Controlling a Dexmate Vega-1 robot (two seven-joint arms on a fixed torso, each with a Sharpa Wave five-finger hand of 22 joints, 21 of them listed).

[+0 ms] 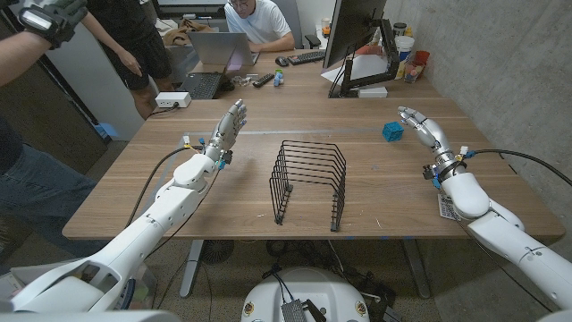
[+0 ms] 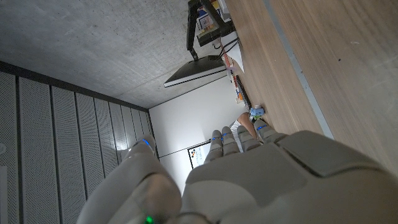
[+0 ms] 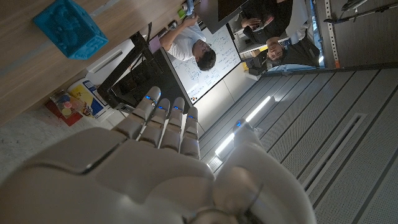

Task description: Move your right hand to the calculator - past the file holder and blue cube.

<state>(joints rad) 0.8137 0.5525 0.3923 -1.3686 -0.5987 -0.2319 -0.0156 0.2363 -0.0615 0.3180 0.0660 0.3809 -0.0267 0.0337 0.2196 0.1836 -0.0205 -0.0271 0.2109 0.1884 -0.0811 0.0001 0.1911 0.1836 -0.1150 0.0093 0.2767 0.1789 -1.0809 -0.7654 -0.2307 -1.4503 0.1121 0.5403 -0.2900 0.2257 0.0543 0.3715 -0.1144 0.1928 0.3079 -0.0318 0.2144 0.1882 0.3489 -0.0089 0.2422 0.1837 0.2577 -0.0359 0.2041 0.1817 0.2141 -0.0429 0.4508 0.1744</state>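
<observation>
While the right hand (image 1: 418, 122) hovers over the table's (image 1: 375, 183) right side, fingers slightly curled and together, holding nothing, the blue cube (image 1: 392, 131) sits just left of it. File holder (image 1: 309, 182) stands mid-table. Left hand (image 1: 229, 125) raised, fingers extended, empty. Calculator: cannot tell where.

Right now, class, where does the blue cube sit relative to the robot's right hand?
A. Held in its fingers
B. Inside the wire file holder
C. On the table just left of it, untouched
C: the blue cube sits on the table, apart from the right hand.
</observation>
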